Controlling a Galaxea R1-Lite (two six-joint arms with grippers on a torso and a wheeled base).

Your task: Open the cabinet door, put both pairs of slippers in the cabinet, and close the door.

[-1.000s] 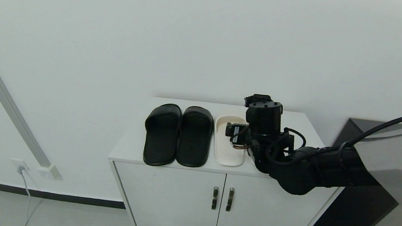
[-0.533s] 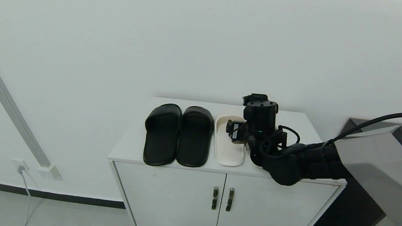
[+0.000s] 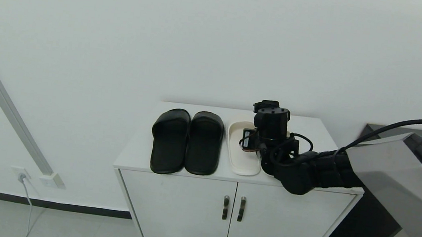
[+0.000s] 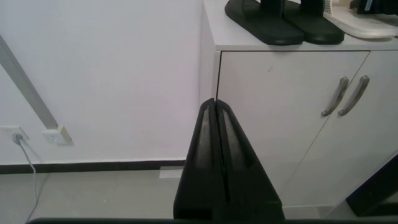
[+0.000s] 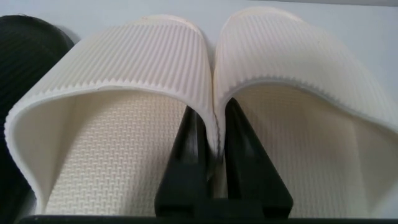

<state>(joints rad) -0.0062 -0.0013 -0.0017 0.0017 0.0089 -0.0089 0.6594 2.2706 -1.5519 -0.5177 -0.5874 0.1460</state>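
A white cabinet stands with both doors shut, its two handles side by side at the middle. On its top lies a black pair of slippers and, to their right, a white pair. My right gripper has one finger inside each white slipper and is shut on the two inner strap edges, which are pressed together. In the head view the right wrist covers the second white slipper. My left gripper is shut and holds nothing, low and to the left of the cabinet.
A dark unit stands right of the cabinet. A wall socket with a cable and a slanted trunking strip are on the wall at left. Open floor lies in front of the doors.
The right arm has reached farther over the cabinet top and lowered onto the white pair. The visible white slipper has shifted slightly to the right. The black pair has not moved.
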